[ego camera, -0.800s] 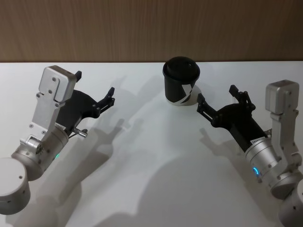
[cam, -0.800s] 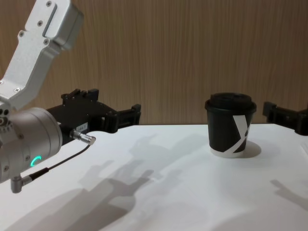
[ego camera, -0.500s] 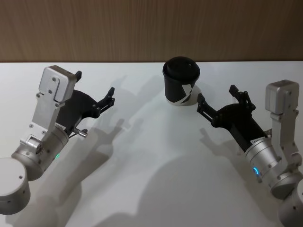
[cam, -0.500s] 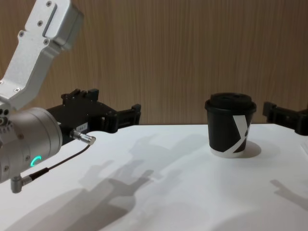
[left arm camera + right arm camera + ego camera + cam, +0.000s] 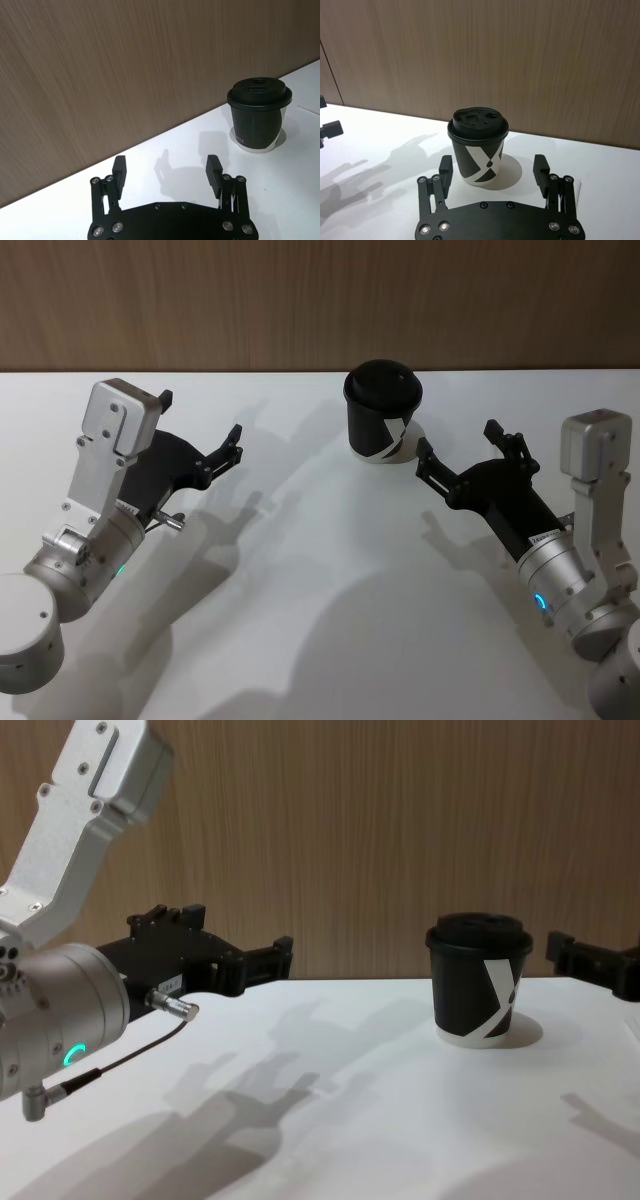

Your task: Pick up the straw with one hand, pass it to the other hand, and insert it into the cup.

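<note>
Cup: black paper, black domed lid on, white slanted mark on its side, white bottom rim. It stands upright on the white table, towards the far edge, with the wood-panelled wall close behind it. Lid closed, nothing standing in it. Right gripper: just beside the cup, on the cup's right and a little nearer the robot, fingers pointing towards it. The nearer fingertip sits close to the cup's base, and a gap to the cup wall is visible in the head view. Jaws spread wide, nothing between them. In the right wrist view the cup sits beyond the tips, roughly centred between the two fingers. Left gripper: well apart from the cup, off to the cup's left, raised above the table with its shadow falling underneath. Jaws likewise spread wide, holding nothing. In the left wrist view the cup appears far off to one side of the fingers. Green ring lit on the left arm, blue on the right.
</note>
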